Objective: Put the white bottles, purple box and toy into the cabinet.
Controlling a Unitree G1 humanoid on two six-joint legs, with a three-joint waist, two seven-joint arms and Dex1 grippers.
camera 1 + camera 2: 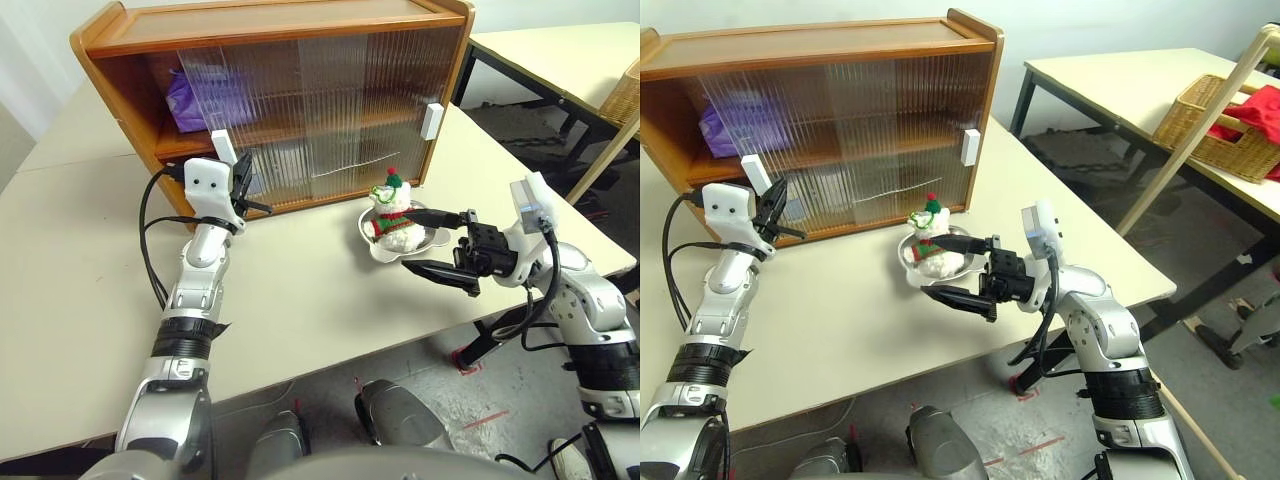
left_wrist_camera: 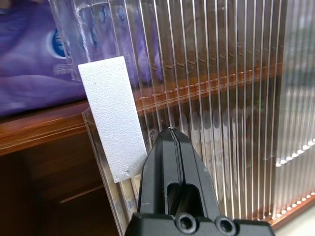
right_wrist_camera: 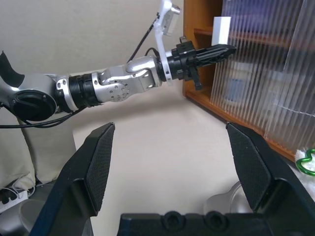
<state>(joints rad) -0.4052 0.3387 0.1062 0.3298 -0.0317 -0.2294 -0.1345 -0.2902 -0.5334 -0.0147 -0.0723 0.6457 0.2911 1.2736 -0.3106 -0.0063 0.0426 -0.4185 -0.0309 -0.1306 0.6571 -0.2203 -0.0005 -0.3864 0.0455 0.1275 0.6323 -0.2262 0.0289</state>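
The purple box (image 1: 200, 98) is seen already inside the cabinet (image 1: 270, 40), lying on the upper shelf at the left end, where the sliding door has been drawn aside. Behind the ribbed door panels on the lower shelf, pale blurred shapes can be made out; they may be the white bottles, but this cannot be told for certain through the ribbing.

The left tool (image 1: 243, 183) is held with its fingers pressed together and nothing between them, its tip just beside the left door handle (image 1: 223, 147), at the edge of the left door. It is judged that the door is being worked with this tool, so that the opening at the left end is closed.

Further right, the toy (image 1: 392, 215) is found sitting upright in a metal bowl (image 1: 375, 250) on the worktop (image 1: 300, 300), in front of the cabinet's right half and outside it. The right tool (image 1: 440, 243) is spread wide and empty, pointing at the toy from the right, with one finger near the toy's side and the other lower, by the bowl's rim.

By this reading the box is stowed, the bottles probably so, and the toy is left to be grasped and placed inside.
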